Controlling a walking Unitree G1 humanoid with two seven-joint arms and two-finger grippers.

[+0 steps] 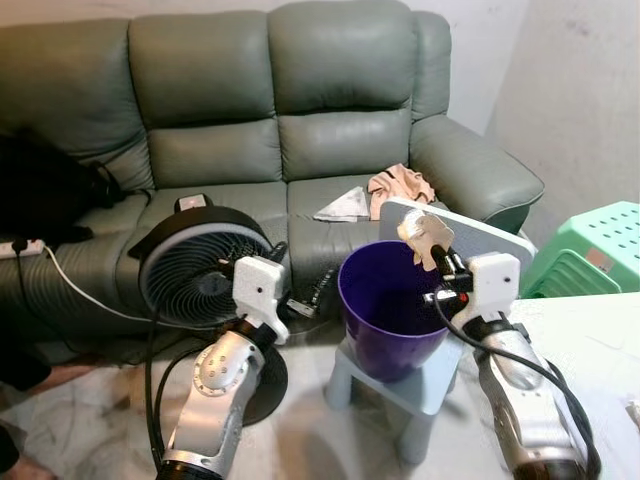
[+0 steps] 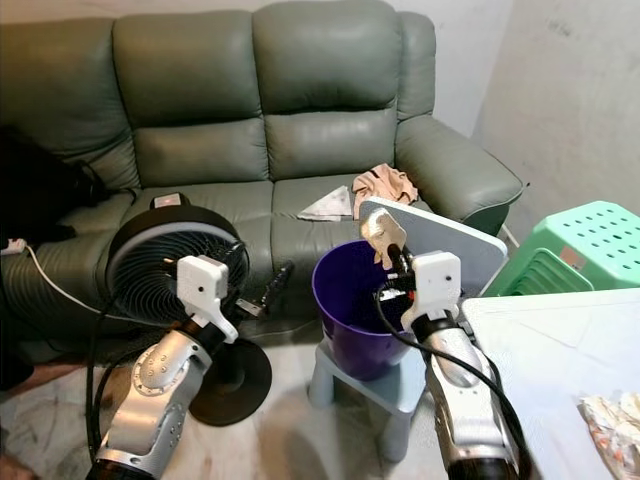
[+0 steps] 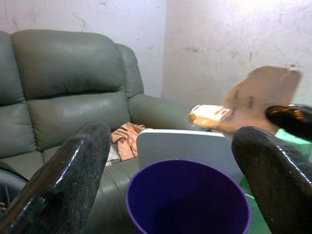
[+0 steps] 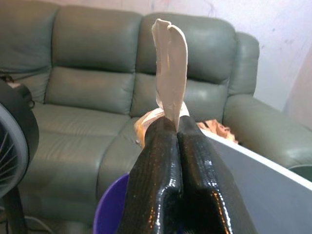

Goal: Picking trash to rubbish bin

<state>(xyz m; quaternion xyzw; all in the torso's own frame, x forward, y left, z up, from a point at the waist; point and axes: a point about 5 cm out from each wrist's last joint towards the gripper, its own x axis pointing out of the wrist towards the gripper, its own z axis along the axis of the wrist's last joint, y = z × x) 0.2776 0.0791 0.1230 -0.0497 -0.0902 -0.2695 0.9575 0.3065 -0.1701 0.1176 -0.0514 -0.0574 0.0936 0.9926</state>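
room: pale walls, marbled light floor, seen from the robot's head.
sofa (image 1: 280, 120): grey-green leather, three seats, against the back wall.
items on sofa: peach cloth (image 1: 400, 187) crumpled on the right seat, a pale folded paper (image 1: 343, 206) just beside it.
fan (image 1: 200, 275): black, round grille, on a disc base on the floor before the sofa, cables trailing from it.
rubbish bin (image 1: 390, 310): purple plastic, open-topped, upright on a small pale blue stool (image 1: 415, 390).
white board (image 1: 470, 235): flat panel leaning tilted behind the bin.
green stool (image 1: 590, 250): slotted plastic, at the far right.
white table (image 2: 560, 360): at the right, a crumpled wrapper (image 2: 615, 420) lying on it.
right gripper (image 1: 440, 258): fingers pressed together, clamped on the trash, raised over the bin's right rim.
trash (image 4: 170, 68): flat tan scrap of card or paper, standing up out of the pinched fingertips, above the bin's mouth and not inside it.
left gripper (image 3: 170, 161): fingers spread wide apart, nothing between them, held near the fan, to the left of the bin.
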